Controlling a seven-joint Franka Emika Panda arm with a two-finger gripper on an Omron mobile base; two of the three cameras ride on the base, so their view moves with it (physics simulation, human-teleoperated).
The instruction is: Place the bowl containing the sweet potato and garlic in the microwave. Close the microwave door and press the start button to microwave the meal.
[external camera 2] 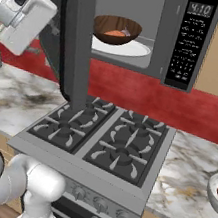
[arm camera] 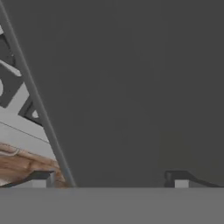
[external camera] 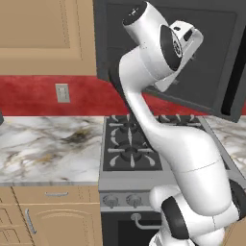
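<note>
- Dark microwave door looms right before the gripper, whose jaws stand wide apart, holding nothing.
- Door hangs open, its outer face toward the claw; closing means pushing it toward the microwave.
- Bowl with sweet potato sits on the turntable inside.

The microwave hangs above the stove, its keypad on its right edge. The bowl sits on the turntable inside, with the sweet potato and the garlic in it. The microwave door swings out on the left, toward the near side. The counter lies on both sides of the stove; at its far right edge sits another bowl.
</note>
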